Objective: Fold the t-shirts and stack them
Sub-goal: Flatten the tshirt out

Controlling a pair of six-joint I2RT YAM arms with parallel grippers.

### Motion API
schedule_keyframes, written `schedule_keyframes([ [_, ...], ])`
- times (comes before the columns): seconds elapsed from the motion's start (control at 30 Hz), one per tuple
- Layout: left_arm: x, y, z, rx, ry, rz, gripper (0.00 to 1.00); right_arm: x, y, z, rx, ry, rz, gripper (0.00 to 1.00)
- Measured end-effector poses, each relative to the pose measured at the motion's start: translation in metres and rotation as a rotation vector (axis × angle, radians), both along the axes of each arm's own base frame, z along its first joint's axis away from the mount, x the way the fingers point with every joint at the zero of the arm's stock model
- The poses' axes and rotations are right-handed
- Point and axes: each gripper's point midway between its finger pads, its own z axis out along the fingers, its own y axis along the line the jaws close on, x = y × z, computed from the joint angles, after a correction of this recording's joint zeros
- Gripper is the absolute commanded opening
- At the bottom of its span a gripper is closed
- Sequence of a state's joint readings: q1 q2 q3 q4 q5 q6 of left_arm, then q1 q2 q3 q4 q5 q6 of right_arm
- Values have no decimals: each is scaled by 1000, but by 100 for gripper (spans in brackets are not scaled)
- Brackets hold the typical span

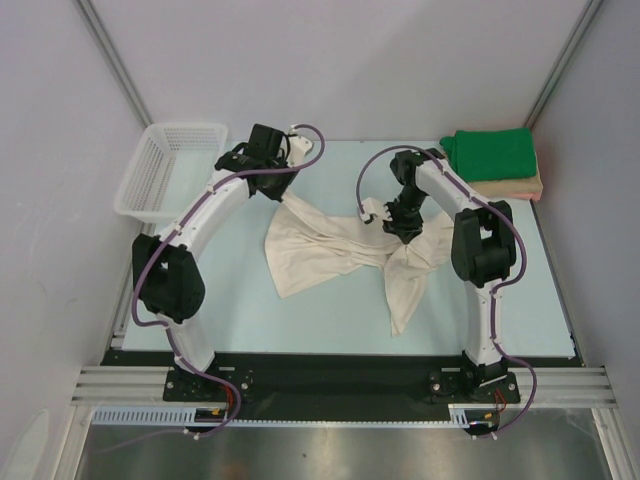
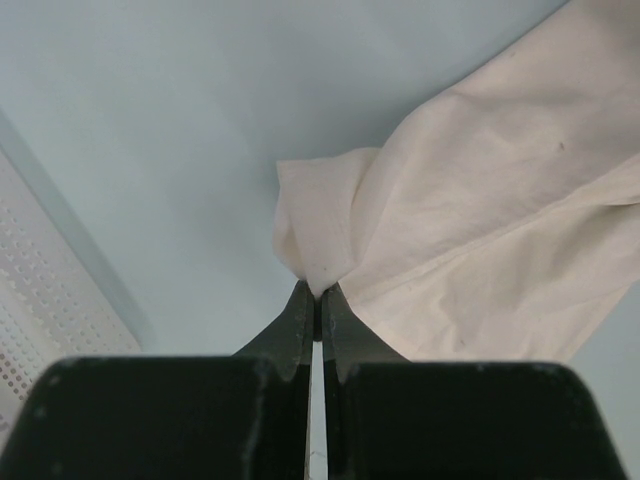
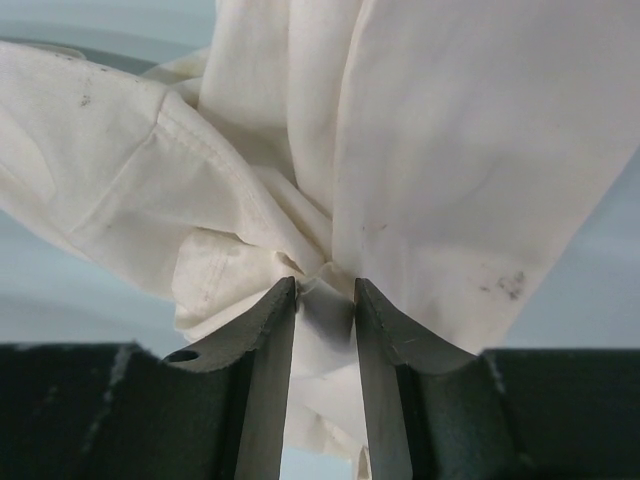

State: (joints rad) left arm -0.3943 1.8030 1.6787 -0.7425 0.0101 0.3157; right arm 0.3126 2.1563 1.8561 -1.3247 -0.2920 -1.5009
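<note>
Cream tee [image 1: 312,255] crumpled, stretched btwn L gripper [image 2: 317,292] & R gripper [image 3: 325,286], both clamped on it.

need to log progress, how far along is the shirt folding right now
Done: the green t-shirt lies folded on the peach-tan t-shirt at the far right. In hand: the cream-white t-shirt, rumpled in the middle, pinched by the left gripper at a corner and the right gripper on a bunch. Left: folding it and adding it to the stack.
</note>
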Motion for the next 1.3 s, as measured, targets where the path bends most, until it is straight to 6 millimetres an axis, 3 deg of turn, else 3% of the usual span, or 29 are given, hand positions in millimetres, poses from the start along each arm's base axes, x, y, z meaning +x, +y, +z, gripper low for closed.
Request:
schedule_keyframes([
  [0.17,1,-1,-2,1,4,0,0,1,0,2,2,-4,-5,35],
  [0.3,2,-1,-3,2,6,-1,0,4,1,5,7,-11,-10,0],
  [0.43,5,-3,-1,-1,0,-1,0,13,4,18,31,-38,-44,0],
  [0.57,9,-4,10,-9,-20,0,0,45,13,61,106,-151,-143,0],
  [0.67,16,-7,35,-28,-66,0,0,78,12,107,182,-279,-289,0],
  [0.8,24,-11,94,-80,-188,-2,0,122,-10,177,316,-502,-535,0],
  [0.87,20,-9,126,-106,-253,-3,0,132,-27,218,377,-615,-653,0],
  [0.93,10,-5,161,-129,-315,-5,0,132,-48,270,453,-758,-769,0],
  [1.0,2,-1,207,-158,-405,-4,0,119,-62,317,520,-873,-844,0],
  [1.13,-21,13,305,-224,-622,8,0,65,-72,431,726,-1122,-911,0],
  [1.2,-41,23,337,-247,-704,10,0,29,-76,480,825,-1224,-919,0],
  [1.3,-79,40,372,-269,-801,4,1,-23,-85,530,936,-1338,-928,0],
])
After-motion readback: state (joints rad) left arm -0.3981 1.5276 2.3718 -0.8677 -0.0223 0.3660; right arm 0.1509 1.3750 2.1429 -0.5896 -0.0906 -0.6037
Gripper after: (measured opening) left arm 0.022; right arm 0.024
